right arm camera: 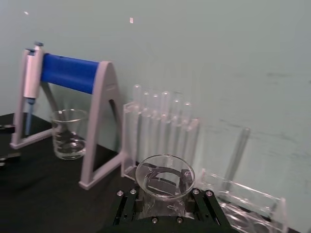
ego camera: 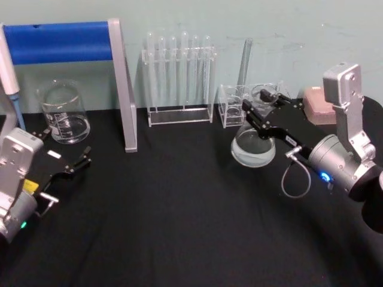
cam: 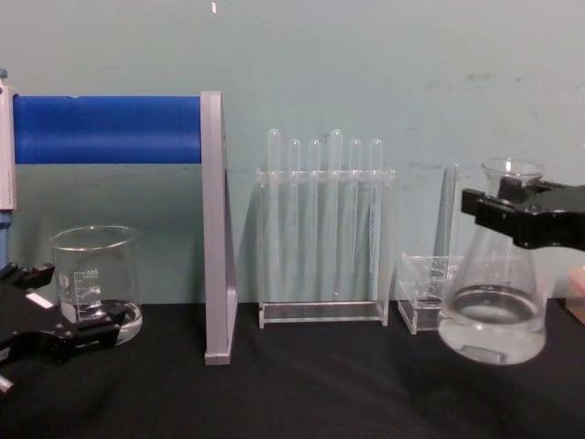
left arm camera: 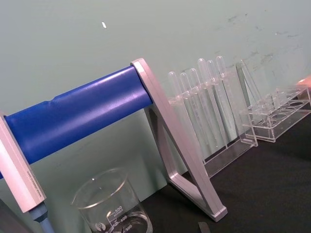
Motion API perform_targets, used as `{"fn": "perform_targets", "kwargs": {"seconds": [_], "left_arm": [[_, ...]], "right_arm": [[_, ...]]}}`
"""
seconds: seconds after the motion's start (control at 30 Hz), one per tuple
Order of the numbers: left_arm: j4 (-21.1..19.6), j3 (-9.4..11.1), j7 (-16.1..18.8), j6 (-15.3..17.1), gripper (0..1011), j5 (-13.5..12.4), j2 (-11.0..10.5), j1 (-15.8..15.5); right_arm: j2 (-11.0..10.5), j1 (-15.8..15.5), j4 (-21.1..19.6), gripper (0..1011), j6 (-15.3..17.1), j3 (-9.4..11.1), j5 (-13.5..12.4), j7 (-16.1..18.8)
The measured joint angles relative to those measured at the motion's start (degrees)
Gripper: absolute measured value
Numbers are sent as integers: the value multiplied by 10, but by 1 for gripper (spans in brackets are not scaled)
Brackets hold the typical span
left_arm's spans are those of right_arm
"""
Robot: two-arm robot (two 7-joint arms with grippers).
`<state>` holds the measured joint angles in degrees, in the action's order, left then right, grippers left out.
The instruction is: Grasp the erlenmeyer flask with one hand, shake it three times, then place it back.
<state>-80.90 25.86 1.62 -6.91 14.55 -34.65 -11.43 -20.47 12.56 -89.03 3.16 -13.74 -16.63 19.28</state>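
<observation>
The erlenmeyer flask (ego camera: 253, 149) is clear glass with a little clear liquid in its wide base, at the right of the black table. My right gripper (ego camera: 264, 106) is shut on its narrow neck just below the flared rim. The chest view shows the flask (cam: 494, 311) upright, with the black jaws of the right gripper (cam: 514, 206) on either side of the neck. Its base is clear of the table. In the right wrist view the flask's rim (right arm camera: 165, 177) sits between the jaws of the right gripper (right arm camera: 165, 204). My left gripper (ego camera: 64, 146) rests open and empty at the near left.
A glass beaker (ego camera: 63, 113) stands at the back left, just beyond the left gripper. A pipette stand with a blue bar (ego camera: 60, 42) stands over it. A test tube rack (ego camera: 178, 78) is at the back centre, a small acrylic rack (ego camera: 232, 104) directly behind the flask.
</observation>
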Motion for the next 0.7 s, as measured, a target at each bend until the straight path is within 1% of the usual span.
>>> {"fn": "perform_targets", "kwargs": {"seconds": [0.47, 0.7], "left_arm": [[0, 0, 0, 0, 1001, 0, 0, 0], [0, 0, 0, 0, 1001, 0, 0, 0]], "right_arm": [[-14, -21, -39, 456, 2, -30, -21, 30], [-21, -26, -47, 456, 2, -41, -27, 34]]}}
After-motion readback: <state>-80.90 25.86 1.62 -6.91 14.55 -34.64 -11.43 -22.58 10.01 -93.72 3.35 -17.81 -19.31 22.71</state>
